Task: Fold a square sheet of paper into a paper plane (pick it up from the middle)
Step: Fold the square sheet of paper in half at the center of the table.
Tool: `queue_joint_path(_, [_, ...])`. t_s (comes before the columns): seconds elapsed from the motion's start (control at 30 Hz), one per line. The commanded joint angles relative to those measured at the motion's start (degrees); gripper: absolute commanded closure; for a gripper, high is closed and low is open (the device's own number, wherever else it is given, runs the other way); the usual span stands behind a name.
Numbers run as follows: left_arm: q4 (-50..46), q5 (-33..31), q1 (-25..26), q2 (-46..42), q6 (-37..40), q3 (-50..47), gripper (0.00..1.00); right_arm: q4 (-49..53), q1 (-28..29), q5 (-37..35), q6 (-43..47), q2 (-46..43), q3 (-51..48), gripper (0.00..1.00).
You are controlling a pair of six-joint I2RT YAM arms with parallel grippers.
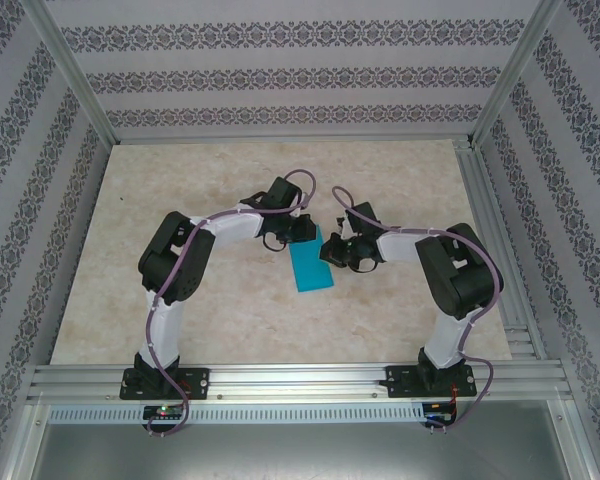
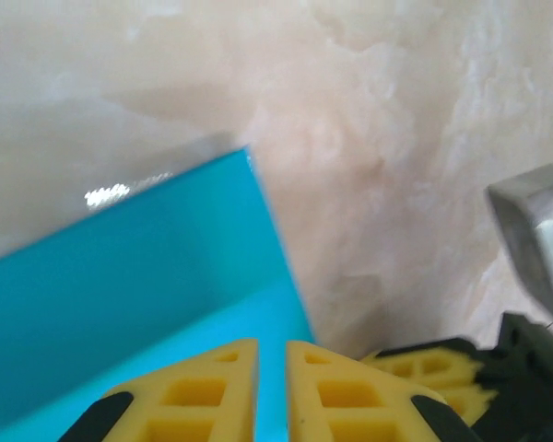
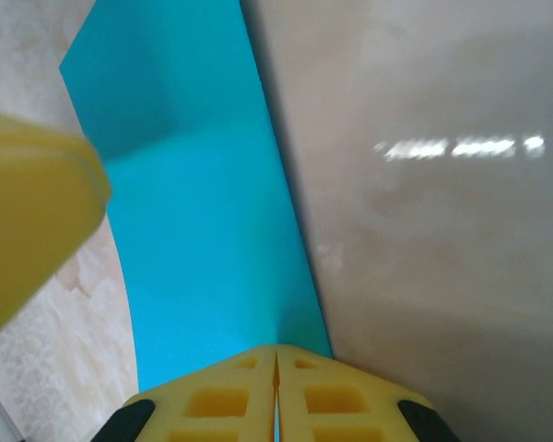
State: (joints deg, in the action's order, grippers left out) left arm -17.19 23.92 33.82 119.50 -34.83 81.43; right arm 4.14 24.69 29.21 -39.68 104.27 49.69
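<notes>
The right tool is shut at the long right edge of the folded teal paper sheet, probably to press the crease. The left tool stands barely parted around another edge, a loose hold at best. The sheet sits mid-surface, between the arms.

jaws pinched together at the long right edge of folded teal paper.

Overhead view bright, even; soft shadows on table. Wrist views soft: my yellow fingertips blurred, white glare streaks on table and teal paper edge.
</notes>
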Motion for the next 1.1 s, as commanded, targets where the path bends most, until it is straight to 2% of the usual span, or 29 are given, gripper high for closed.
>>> queue_joint_path(0.0, [1.6,2.0,0.8,2.5,-0.9,2.0,0.83,-0.8,1.7,2.0,0.5,2.4,-1.2,0.91])
queue_joint_path(0.43, [-1.3,-2.4,0.8,6.5,0.5,3.1,0.91,-1.2,2.3,2.4,0.1,2.4,-2.3,0.91])
queue_joint_path(0.77, [-0.6,-4.4,0.8,6.7,0.9,-0.9,0.94,3.3,2.7,5.0,2.7,-4.4,-9.3,0.91])
queue_joint_path(1.07, [0.3,-4.4,0.8,6.5,0.6,-2.4,0.94,7.4,5.3,3.3,1.9,-9.6,-15.0,0.9])
